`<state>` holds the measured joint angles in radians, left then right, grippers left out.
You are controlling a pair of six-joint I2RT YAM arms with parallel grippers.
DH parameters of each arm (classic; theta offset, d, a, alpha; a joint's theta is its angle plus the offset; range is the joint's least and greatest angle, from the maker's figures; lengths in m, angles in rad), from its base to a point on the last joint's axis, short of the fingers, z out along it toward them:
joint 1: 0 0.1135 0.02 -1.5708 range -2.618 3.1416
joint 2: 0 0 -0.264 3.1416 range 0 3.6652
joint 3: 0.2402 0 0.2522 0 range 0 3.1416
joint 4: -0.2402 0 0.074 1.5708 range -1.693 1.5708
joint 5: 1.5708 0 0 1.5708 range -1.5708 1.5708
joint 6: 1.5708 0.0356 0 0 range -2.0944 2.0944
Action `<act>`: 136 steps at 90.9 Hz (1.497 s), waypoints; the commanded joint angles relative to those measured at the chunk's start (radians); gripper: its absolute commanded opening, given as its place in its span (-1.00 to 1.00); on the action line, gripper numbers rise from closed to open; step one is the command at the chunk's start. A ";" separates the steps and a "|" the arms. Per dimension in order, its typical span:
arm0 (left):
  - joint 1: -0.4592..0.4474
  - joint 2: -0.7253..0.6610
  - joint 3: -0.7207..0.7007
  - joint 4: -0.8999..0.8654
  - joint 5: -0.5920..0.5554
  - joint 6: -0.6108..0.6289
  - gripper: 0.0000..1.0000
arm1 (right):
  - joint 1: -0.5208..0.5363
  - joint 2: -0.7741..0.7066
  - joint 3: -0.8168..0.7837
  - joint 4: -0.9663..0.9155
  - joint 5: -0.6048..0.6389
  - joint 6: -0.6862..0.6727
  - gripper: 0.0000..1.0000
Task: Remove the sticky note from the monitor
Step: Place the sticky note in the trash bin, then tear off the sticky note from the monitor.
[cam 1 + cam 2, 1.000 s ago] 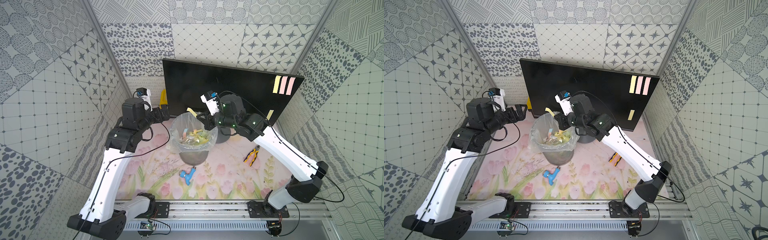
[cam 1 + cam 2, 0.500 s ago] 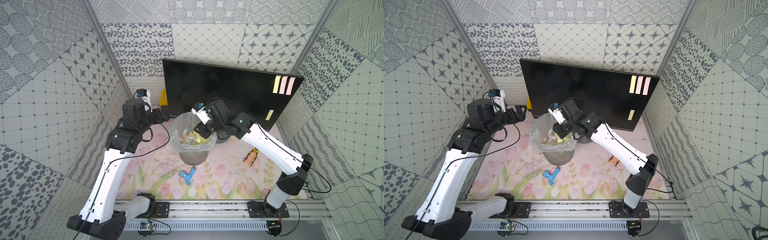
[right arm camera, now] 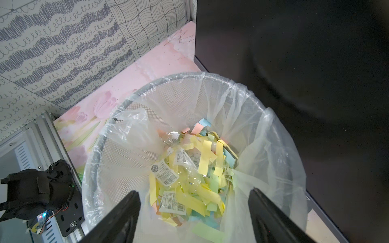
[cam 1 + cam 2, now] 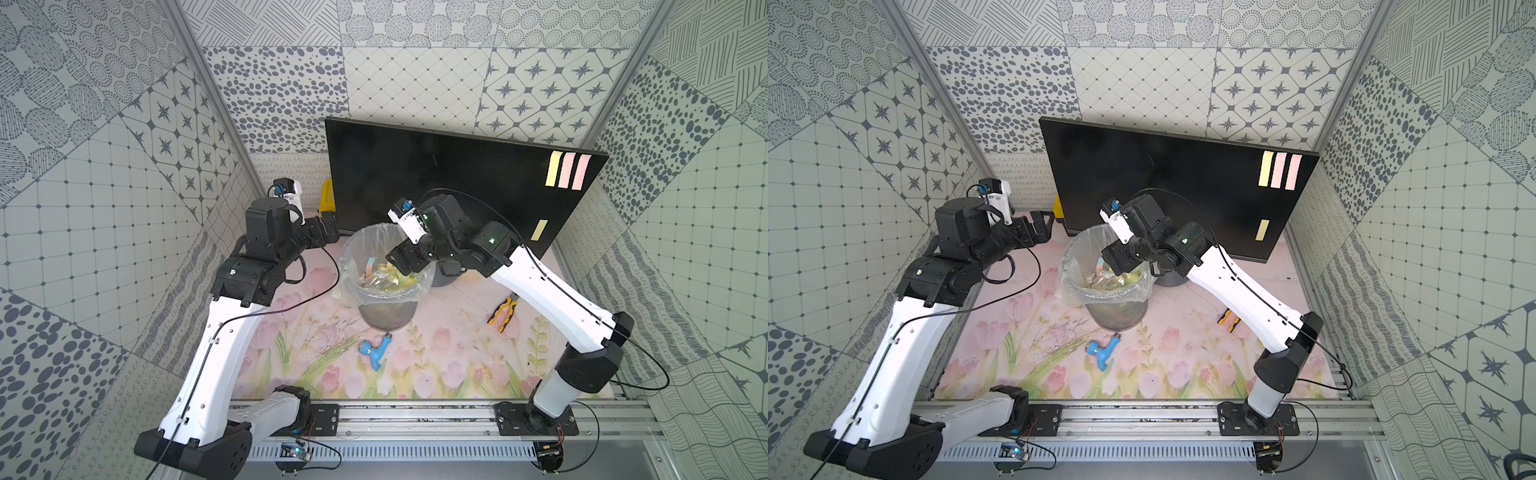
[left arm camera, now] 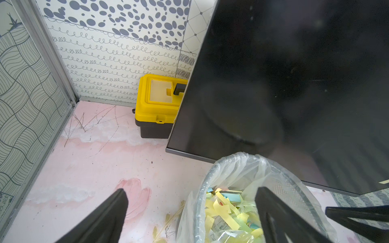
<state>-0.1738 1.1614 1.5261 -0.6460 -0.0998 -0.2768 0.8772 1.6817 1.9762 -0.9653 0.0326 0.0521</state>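
Sticky notes (image 4: 567,170): three strips at monitor (image 4: 415,174) upper right corner | fourth, a yellow strip (image 4: 539,230), lower by right edge | handling: light, limp paper, probably peels from a loose end | left jaws: wide apart, empty, beside bin (image 4: 386,318) | right jaws: apart, empty, over bin

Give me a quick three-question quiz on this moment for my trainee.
1. True or false: the right arm's black fingers stand open over the plastic-lined mesh waste bin.
2. How many coloured sticky-note strips are on the large flat black monitor? A two, B four, C six.
3. Fill in: the small T-shaped plastic fitting on the floral mat is ____.
Key: 1 true; 2 B; 3 blue.
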 commanded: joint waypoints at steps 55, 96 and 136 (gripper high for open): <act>0.008 0.047 -0.001 0.091 0.034 -0.021 0.99 | -0.247 -0.373 0.133 0.005 0.179 0.112 0.81; 0.008 0.055 -0.007 0.107 0.019 -0.018 0.98 | -0.775 -0.648 -0.182 0.005 -0.147 0.217 0.89; 0.008 0.078 0.005 0.101 0.031 -0.010 0.99 | -1.479 -0.760 -0.644 0.457 -0.949 0.598 0.86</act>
<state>-0.1719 1.2324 1.5192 -0.5900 -0.0891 -0.2886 -0.5026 0.9340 1.4521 -0.8131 -0.5983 0.4412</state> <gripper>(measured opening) 0.993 0.938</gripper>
